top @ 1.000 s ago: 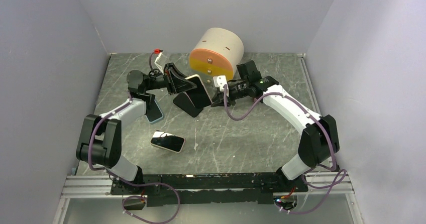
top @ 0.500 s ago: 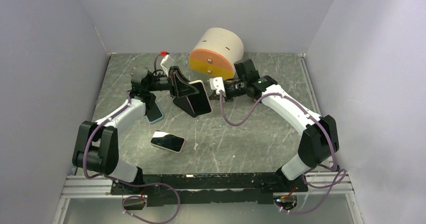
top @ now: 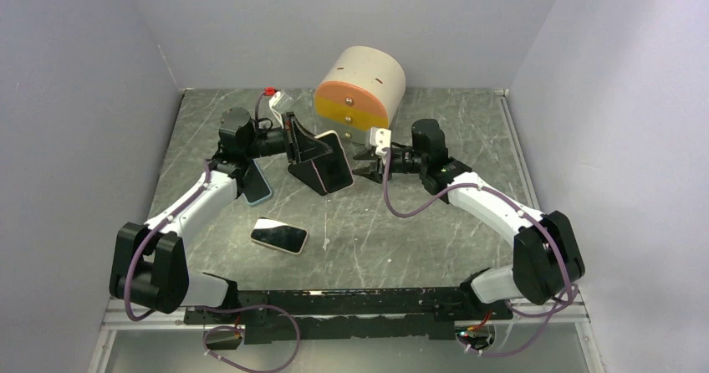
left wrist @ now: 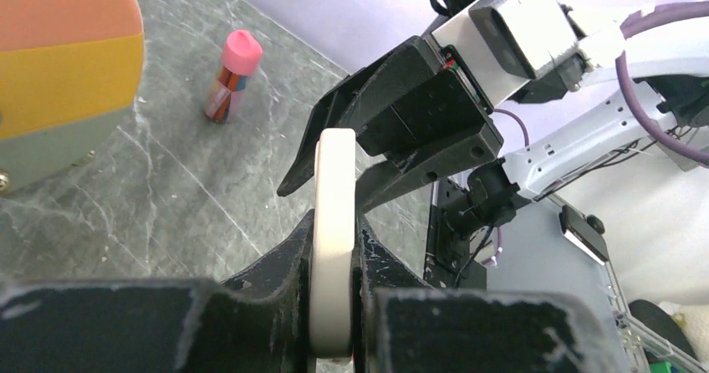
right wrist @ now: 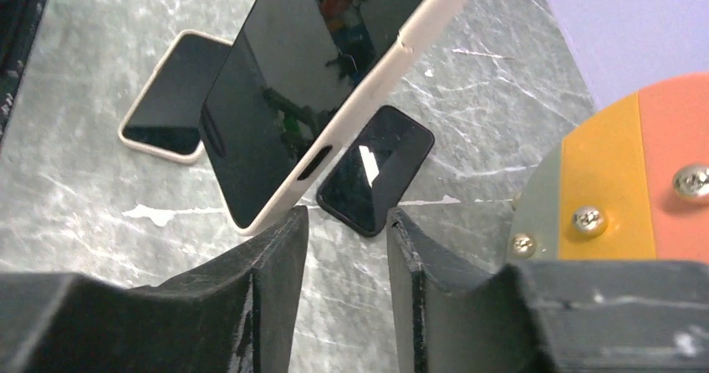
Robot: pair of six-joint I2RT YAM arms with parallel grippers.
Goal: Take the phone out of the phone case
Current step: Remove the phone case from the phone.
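A phone with a dark screen sits inside a cream phone case and is held tilted above the table. My left gripper is shut on the case's edge; in the left wrist view the cream rim is pinched between both fingers. My right gripper hangs just right of the phone, apart from it. Its jaws are open with only table between them, and the case's lower corner lies just beyond the left finger. In the left wrist view the right gripper faces the case's far end.
A large cylinder with an orange and yellow face stands behind the grippers. A black phone lies on the table under the held one. A cream-cased phone lies nearer, and a blue-cased one under the left arm. A pink-capped tube stands beside the cylinder.
My right gripper has let go of the phone's right end and opened. The left gripper has kept hold of the case and turned it slightly.
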